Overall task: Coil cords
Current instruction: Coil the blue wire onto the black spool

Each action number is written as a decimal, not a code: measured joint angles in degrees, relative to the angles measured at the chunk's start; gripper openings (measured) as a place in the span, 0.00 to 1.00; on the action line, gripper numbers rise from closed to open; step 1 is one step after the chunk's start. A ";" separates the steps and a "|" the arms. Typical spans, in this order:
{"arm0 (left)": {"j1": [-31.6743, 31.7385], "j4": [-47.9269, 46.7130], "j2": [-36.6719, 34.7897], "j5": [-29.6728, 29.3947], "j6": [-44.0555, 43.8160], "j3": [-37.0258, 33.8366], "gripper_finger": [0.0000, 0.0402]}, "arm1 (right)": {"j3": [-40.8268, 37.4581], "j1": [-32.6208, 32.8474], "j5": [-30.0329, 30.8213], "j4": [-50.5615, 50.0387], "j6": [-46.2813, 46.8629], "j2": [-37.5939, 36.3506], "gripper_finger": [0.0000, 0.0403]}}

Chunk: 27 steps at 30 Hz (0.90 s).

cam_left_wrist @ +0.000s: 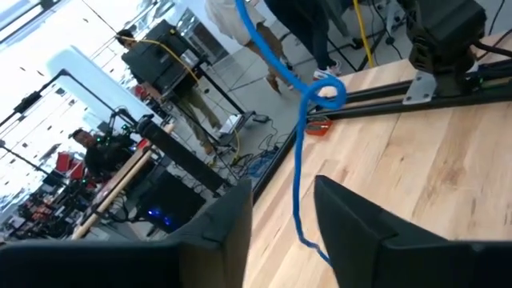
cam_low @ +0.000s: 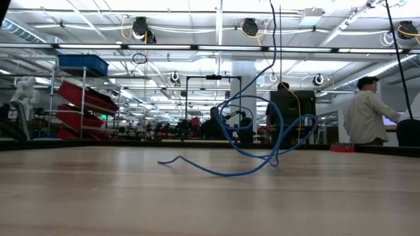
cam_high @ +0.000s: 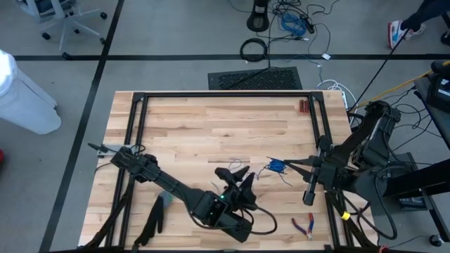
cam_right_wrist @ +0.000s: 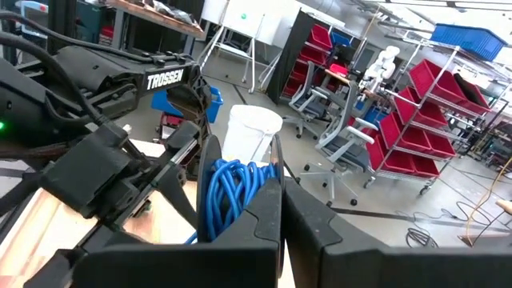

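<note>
A: Starting from the left arm, where is its claw (cam_high: 239, 184)?

B: It stands near the middle of the front half of the bench (cam_high: 190, 130). Its two fingers (cam_left_wrist: 364, 232) are apart, and the loose run of the blue cord (cam_left_wrist: 298, 172) passes between them. I cannot say that they grip it. In the left wrist view the cord only hangs in the gap, and contact does not show.

A: And the cord itself?

B: Most of it is a small bundle of blue loops (cam_high: 276, 167), a little toward the right edge of the bench from the left claw. The right claw (cam_high: 292, 167) is shut on this bundle. In the right wrist view the loops (cam_right_wrist: 232, 188) sit clamped between its two dark fingers. A thin tail trails from the bundle over the wood toward the left claw, and in the low view the cord (cam_low: 259, 137) makes a raised loop above the bench.

A: So which relation matters for the coming move?

B: I think it is the direction of the free tail. It runs roughly parallel to the front edge, from the bundle in the right claw to the left claw. The left claw is the nearer one to the free end, so it would likely close on the tail and guide it around the bundle.

A: Anything else nearby?

B: Red-handled pliers (cam_high: 305, 226) lie near the front right corner, well apart from the cord.
</note>
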 joint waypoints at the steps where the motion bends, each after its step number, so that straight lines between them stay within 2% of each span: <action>1: -0.01 0.00 0.00 0.00 0.02 0.00 0.33 | 0.00 0.00 0.00 0.00 0.00 0.00 0.00; 8: 0.30 -2.49 0.00 1.97 -0.07 0.00 0.07 | 0.00 0.00 -0.02 0.83 0.06 0.00 0.00; 10: 0.62 -2.82 0.00 2.01 -0.07 0.00 0.02 | 0.01 -0.03 -0.01 1.10 0.46 0.00 0.00; 15: 1.92 -2.79 0.00 2.33 -0.15 0.00 0.02 | 0.02 -1.00 0.03 2.88 0.66 0.50 0.00; 21: 4.10 -1.71 0.00 8.79 -1.60 0.00 0.01 | 0.00 -4.08 0.02 4.61 0.05 2.28 0.00; 27: 5.42 0.46 0.08 11.86 -1.30 0.00 0.01 | 0.00 -8.28 0.09 6.44 0.63 4.11 0.00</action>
